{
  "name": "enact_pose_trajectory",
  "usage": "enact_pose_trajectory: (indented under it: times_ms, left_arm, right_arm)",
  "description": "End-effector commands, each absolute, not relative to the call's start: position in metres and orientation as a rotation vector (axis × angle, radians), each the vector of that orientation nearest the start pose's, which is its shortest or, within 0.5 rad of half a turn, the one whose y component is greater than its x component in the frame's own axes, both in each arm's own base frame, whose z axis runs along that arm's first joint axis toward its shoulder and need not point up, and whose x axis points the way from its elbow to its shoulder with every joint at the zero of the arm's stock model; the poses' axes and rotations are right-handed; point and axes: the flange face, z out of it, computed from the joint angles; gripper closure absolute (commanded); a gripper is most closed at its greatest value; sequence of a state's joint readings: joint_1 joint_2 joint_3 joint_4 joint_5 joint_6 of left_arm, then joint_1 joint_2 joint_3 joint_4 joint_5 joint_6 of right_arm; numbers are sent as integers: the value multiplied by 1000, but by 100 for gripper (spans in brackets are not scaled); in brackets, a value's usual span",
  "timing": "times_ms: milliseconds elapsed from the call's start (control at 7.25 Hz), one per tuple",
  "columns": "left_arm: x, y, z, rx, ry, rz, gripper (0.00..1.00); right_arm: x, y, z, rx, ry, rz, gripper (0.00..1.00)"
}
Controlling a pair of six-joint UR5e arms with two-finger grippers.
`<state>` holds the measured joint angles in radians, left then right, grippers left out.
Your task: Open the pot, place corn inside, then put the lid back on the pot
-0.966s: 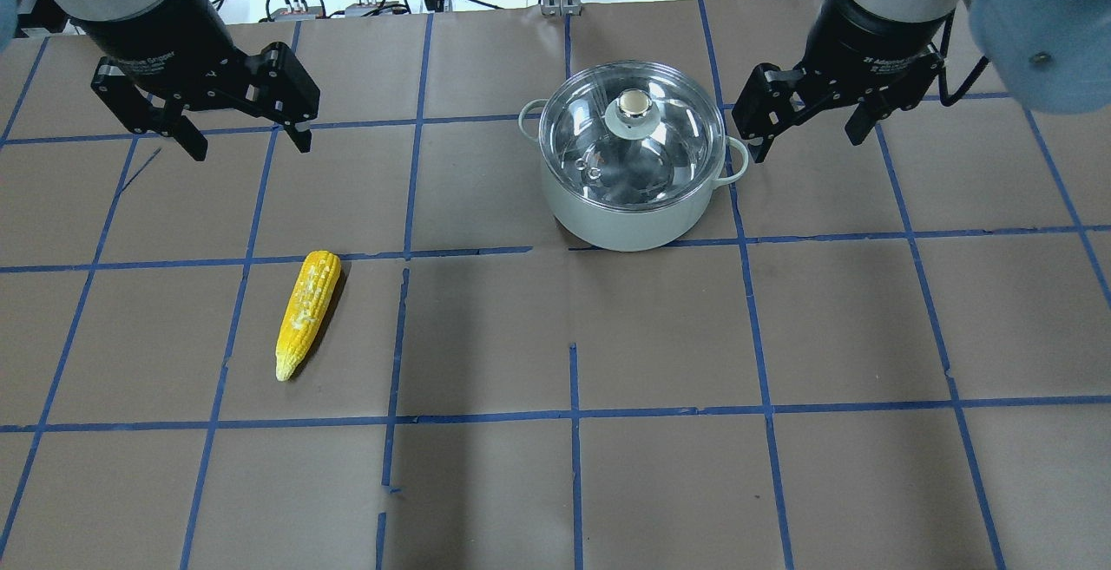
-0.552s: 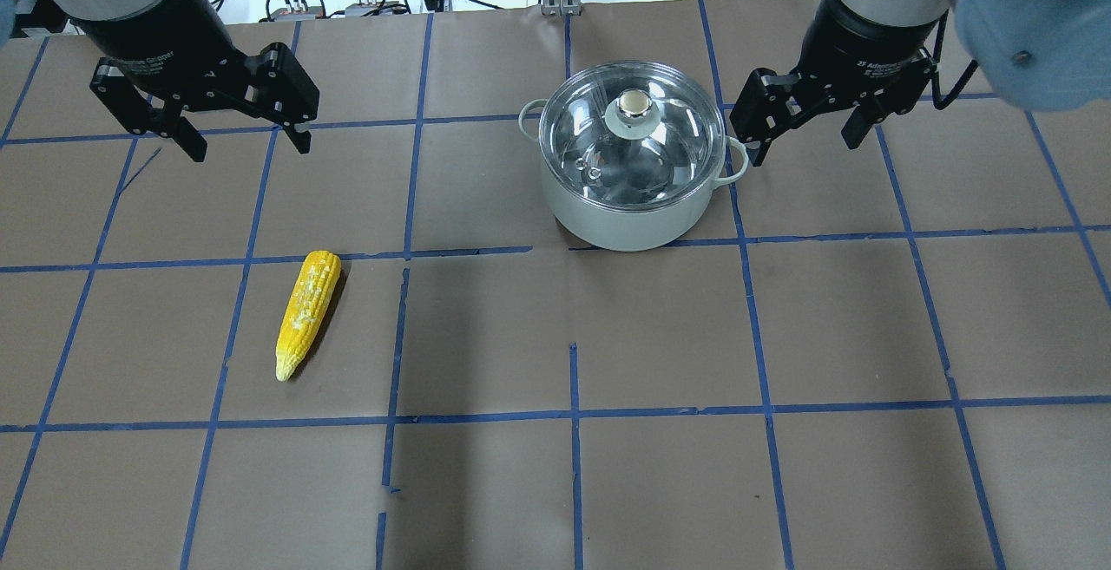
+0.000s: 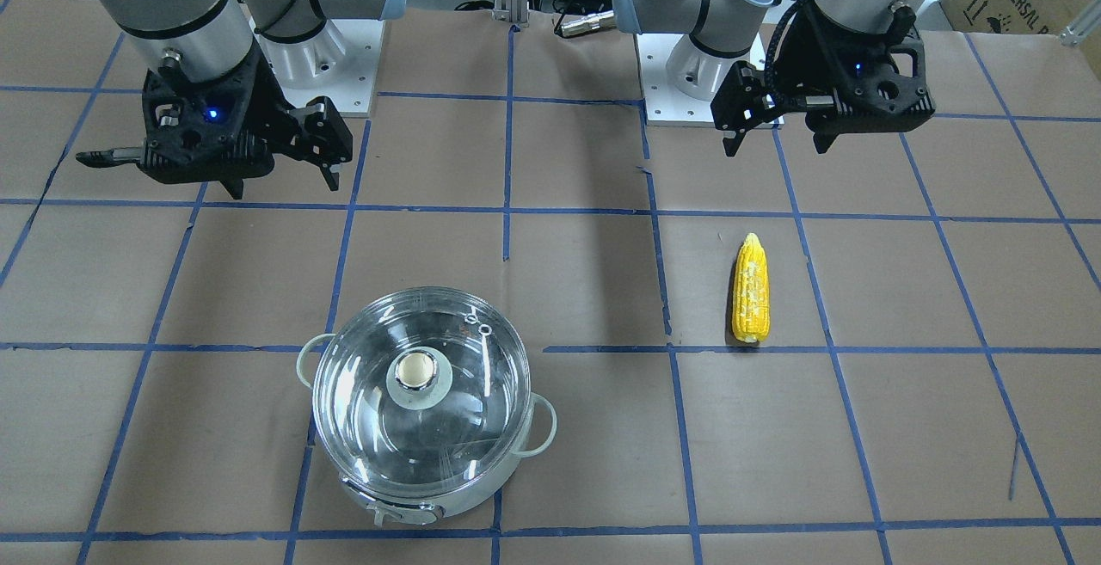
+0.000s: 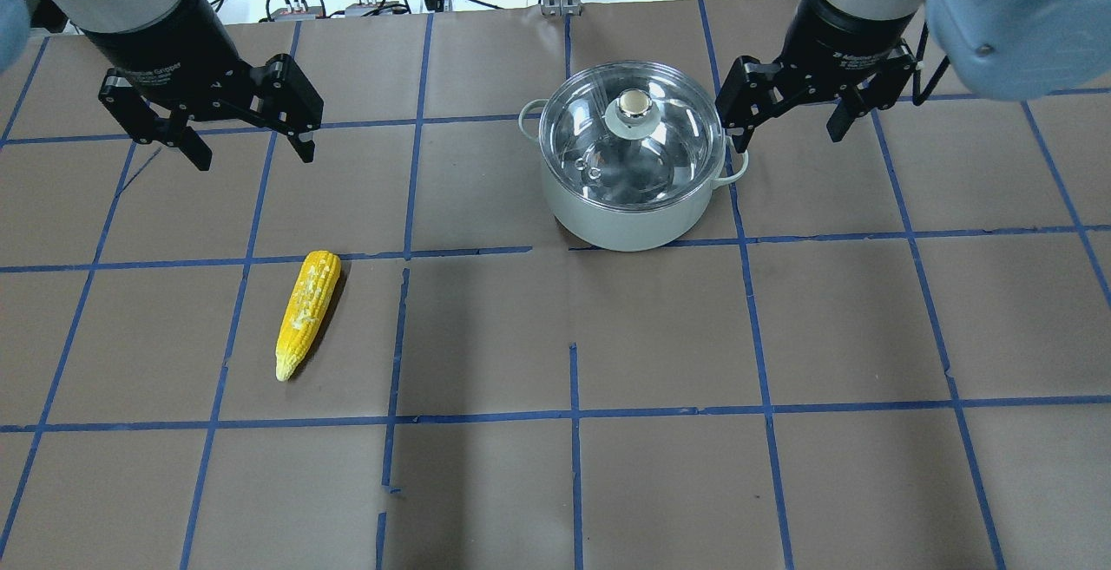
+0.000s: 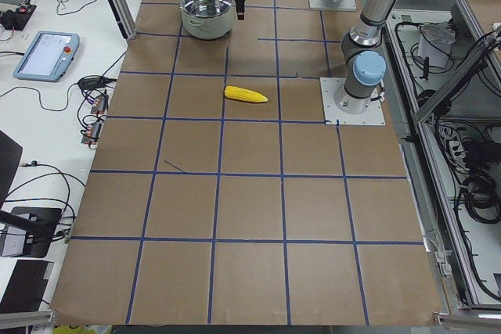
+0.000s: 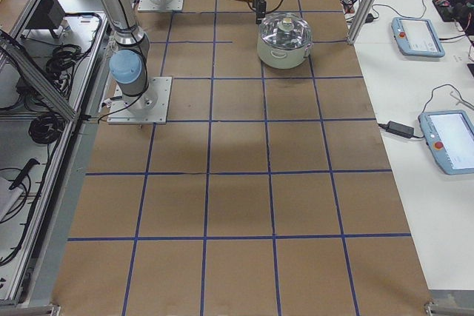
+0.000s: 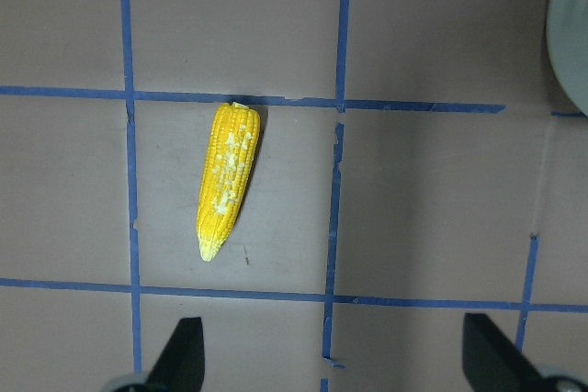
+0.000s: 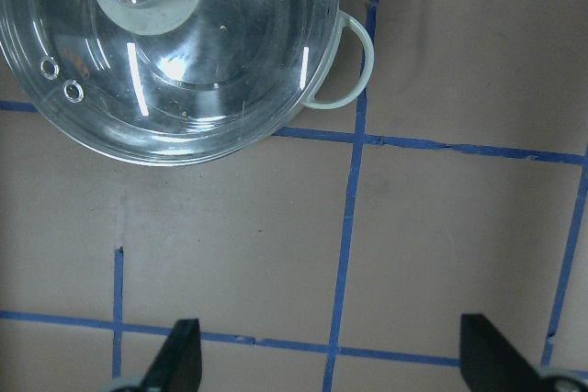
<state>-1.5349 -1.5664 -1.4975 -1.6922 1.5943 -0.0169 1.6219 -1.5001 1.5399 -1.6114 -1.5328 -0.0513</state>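
Shiny round stainless-steel pot at 12 o'clock on the table, clear glass lid seated. Yellow tapered ear of corn lies well apart at its 8 o'clock. Right gripper, jaws spread, empty, hovers at pot's 3 o'clock, probably staging for the lid; left gripper, likewise spread, at corn's 11.

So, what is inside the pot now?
Through the clear lid the pot shows only bare steel and reflections; the corn lies outside it. The knob hides a small spot.

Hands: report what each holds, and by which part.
Nothing is held. Left hand and right hand are open; corn lies loose, lid sits on the pot.
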Motion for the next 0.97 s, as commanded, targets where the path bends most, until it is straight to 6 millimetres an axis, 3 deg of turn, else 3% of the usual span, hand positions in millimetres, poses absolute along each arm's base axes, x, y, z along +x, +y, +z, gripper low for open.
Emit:
enact_pose_trajectory:
  times_ms: [0,138,414,828]
  left_arm:
    - [-113,-489,514,-83,3116,72,0]
    - [-112,-488,513,-85,3114,79,0]
    - [-112,-489,512,-85,3111,84,0]
    - [-112,-489,510,-85,3109,86,0]
  right_arm:
    - [204,-545,446,-218,3110,-55,0]
    - [223,-555,445,-255,3133,-68,0]
    - [242,-568,419,-252,3123,-8,0]
    - [253,-581,395,-214,3124,-10,0]
